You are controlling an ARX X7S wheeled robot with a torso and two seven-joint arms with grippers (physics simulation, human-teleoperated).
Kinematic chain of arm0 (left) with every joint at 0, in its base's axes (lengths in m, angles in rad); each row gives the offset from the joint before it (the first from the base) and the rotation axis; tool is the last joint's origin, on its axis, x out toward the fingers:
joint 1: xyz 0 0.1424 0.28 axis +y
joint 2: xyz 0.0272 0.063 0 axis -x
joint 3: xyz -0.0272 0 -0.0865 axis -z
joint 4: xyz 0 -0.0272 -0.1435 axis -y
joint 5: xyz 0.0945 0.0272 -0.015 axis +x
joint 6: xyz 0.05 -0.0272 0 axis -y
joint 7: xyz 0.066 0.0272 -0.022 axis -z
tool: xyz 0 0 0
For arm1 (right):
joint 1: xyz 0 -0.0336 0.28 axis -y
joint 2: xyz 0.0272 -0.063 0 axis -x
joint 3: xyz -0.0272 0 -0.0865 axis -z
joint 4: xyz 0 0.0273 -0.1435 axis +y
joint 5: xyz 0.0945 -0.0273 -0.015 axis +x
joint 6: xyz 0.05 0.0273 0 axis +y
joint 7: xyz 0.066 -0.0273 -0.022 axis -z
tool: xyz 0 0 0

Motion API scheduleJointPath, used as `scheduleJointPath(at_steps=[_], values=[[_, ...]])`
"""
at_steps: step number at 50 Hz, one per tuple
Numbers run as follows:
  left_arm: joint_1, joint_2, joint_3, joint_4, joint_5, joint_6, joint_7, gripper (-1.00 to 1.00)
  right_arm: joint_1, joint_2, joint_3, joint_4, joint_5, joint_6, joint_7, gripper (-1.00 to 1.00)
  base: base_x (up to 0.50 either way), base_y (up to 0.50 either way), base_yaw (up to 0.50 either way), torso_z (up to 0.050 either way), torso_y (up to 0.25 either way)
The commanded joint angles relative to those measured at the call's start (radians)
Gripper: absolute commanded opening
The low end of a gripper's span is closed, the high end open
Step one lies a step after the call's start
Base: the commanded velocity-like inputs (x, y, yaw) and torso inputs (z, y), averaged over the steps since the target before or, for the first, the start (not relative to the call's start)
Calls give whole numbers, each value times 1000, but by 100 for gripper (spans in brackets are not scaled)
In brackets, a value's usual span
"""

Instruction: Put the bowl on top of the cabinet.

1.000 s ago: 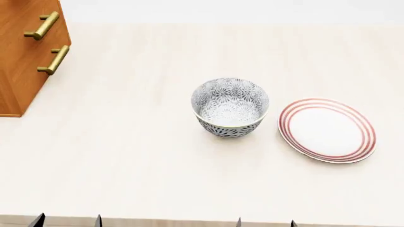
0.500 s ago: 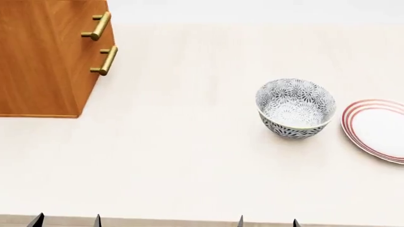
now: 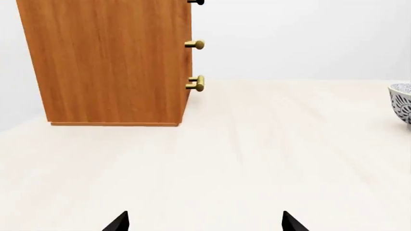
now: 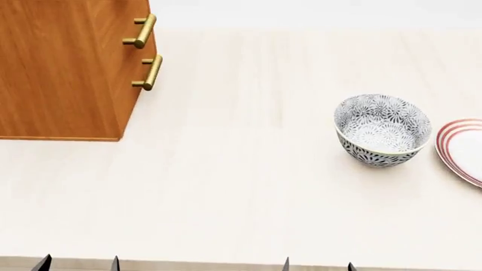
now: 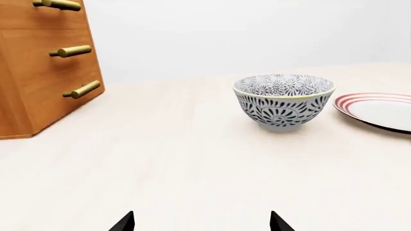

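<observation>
Near the bench's far left part, in the head view, stood the tall orange-brown wooden cabinet (image 4: 64, 68), its brass-gold bar handles (image 4: 148, 72) facing right. Well to the right of it the deep round white bowl with a dense grey-black floral pattern (image 4: 382, 129) sat upright on the pale wooden bench (image 4: 226, 186), and just beside that, cut by the picture's right border, lay the flat white plate with red rings (image 4: 463, 149), apart from the bowl. A broad bare stretch of bench separated cabinet and bowl, and more lay open toward the near edge, where dark fingertips of the left gripper (image 4: 79, 263) and right gripper (image 4: 318, 264) poked in, each pair spread.

From the left wrist view, the left gripper (image 3: 204, 221) had its fingertips (image 3: 118, 222) wide apart with nothing between them; open bench ran ahead to the cabinet (image 3: 109, 62), and only a sliver of the bowl (image 3: 401, 100) showed at the border.

From the right wrist view, the right gripper (image 5: 201, 221) was likewise spread and empty, the bowl (image 5: 283, 101) ahead across clear bench, the plate (image 5: 378, 110) beside it, and the cabinet (image 5: 38, 72) off to the other side.
</observation>
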Motion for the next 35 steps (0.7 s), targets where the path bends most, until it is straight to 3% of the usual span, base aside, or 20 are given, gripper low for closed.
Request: scheduleJointPath(at_steps=[1, 23, 35], values=[[-3, -10, 11, -3, -15, 1, -9, 100, 0, 9, -8, -10, 24, 14, 15, 100, 0, 0, 0, 0, 0], [11, -28, 31, 24, -26, 4, -32, 100, -21, 31, -26, -29, 62, -28, 6, 100, 205, 0, 0, 0, 0], [98, -52, 46, 187, -13, 1, -59, 100, -134, 58, -25, -190, 81, -86, 12, 100, 98, 0, 0, 0, 0]])
